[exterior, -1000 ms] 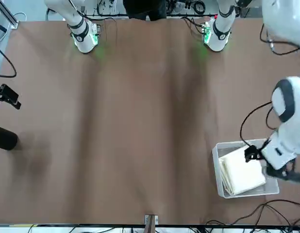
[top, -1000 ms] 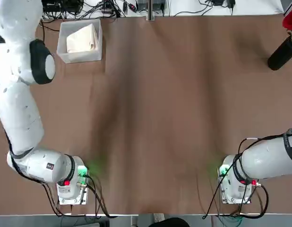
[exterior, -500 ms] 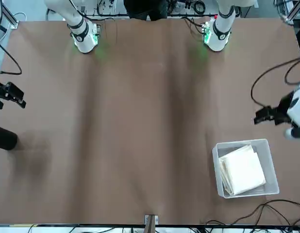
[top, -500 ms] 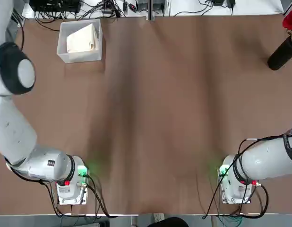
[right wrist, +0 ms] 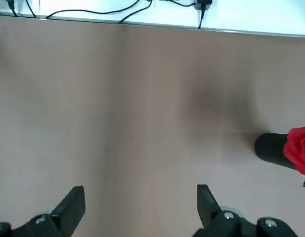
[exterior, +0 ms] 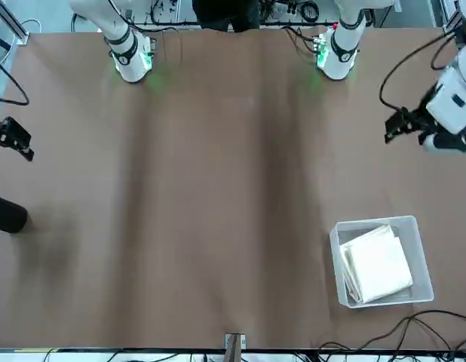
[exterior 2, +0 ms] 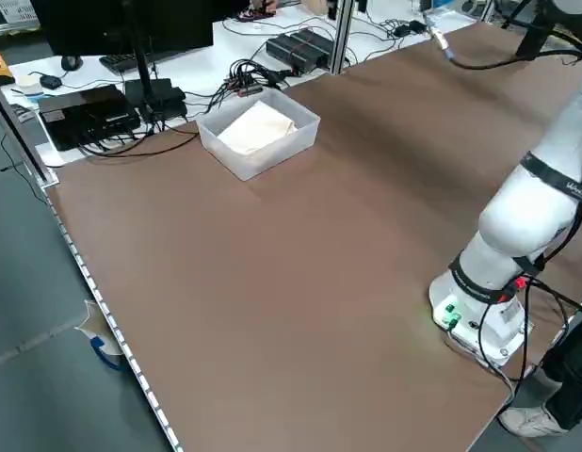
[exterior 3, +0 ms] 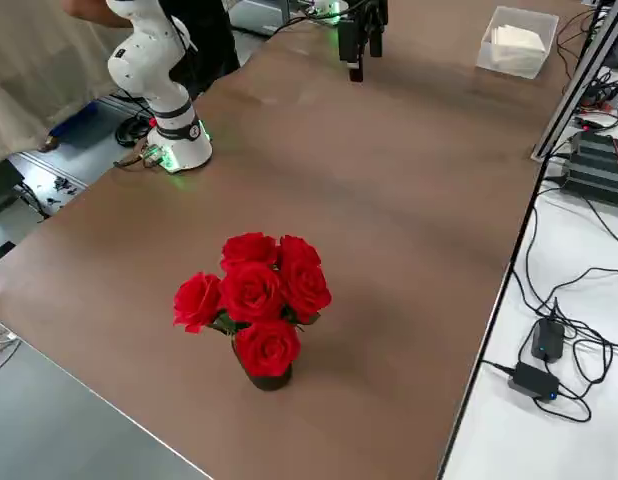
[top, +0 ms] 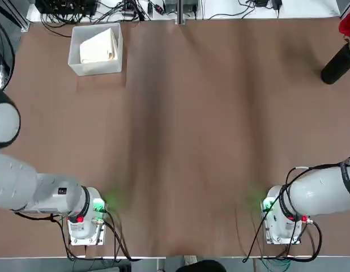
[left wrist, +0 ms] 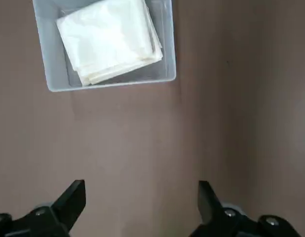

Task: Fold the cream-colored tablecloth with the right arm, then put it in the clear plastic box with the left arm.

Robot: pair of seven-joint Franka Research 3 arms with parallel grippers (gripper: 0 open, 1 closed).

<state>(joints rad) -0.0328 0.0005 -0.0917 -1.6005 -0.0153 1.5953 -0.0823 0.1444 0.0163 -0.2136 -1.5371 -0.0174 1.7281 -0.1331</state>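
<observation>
The cream-colored tablecloth (top: 98,46) lies folded inside the clear plastic box (top: 95,70) at the table's far left corner. It shows in the front view too, cloth (exterior: 378,264) in box (exterior: 384,297), and in the left wrist view as cloth (left wrist: 110,39) and box (left wrist: 113,84). My left gripper (exterior: 391,127) hangs open and empty above bare table, well back from the box; its fingers (left wrist: 73,197) stand wide apart. Above the table's right side, my right gripper (exterior: 20,143) is also open and empty (right wrist: 140,200).
A black vase of red roses (exterior 3: 254,300) stands near the table's far right corner (top: 338,63). Cables and electronics (exterior 2: 112,108) lie beyond the far edge. A person in dark clothes (exterior: 222,11) stands behind the arm bases.
My left arm has drawn back from above the box toward the robot's side and off to the left. The cloth stays in the box. The right gripper has barely shifted.
</observation>
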